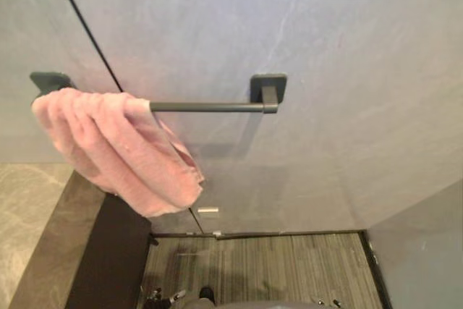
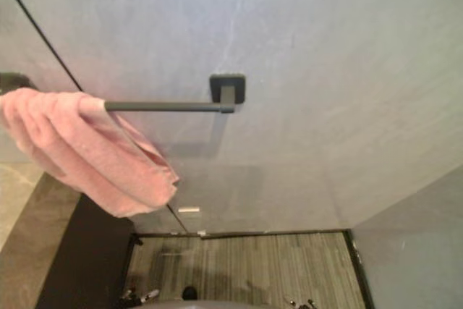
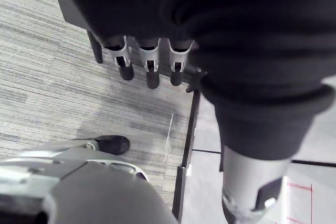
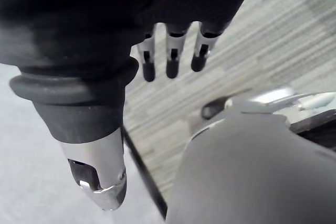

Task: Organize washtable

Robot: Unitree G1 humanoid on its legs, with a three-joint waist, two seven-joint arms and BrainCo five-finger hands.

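While left hand [image 3: 149,59], right hand [image 4: 172,52] hang relaxed, towel [image 1: 123,151] drapes bar [image 1: 208,106].

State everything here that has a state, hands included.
towel bar: fixed to the wall, its right part bare.
towel: hung over the left end of the towel bar, bunched, not spread out.
left hand: open, holding nothing, above the floor.
right hand: open, holding nothing, above the floor.

Fluffy pink terry towel [image 1: 119,146], matt dark metal rail [image 1: 206,107], smooth grey stone-look wall [image 1: 325,27].
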